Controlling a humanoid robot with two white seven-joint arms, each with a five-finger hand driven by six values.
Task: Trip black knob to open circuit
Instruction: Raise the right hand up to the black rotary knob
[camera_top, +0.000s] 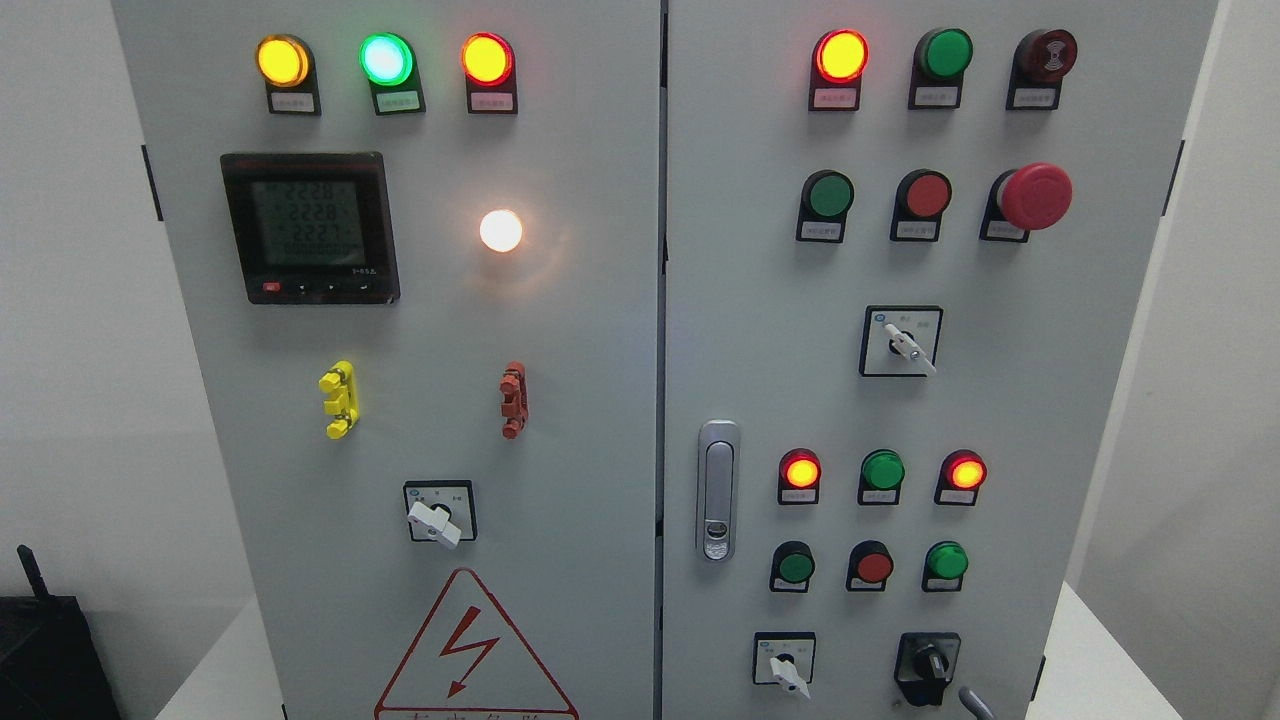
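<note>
Down at the cabinet's (600, 330) lower right corner sits the black knob (928, 664), handle upright; a grey tip (978, 702) peeks just right — hand unseen, state unknowable.

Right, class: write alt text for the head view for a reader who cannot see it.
A grey two-door electrical cabinet fills the view, its black knob at the right door's bottom untouched. Lit indicator lamps, push buttons and a digital meter cover both doors.

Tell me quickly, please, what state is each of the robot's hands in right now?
Left hand: not in view.
Right hand: not clearly in view, so it cannot be told.
</note>
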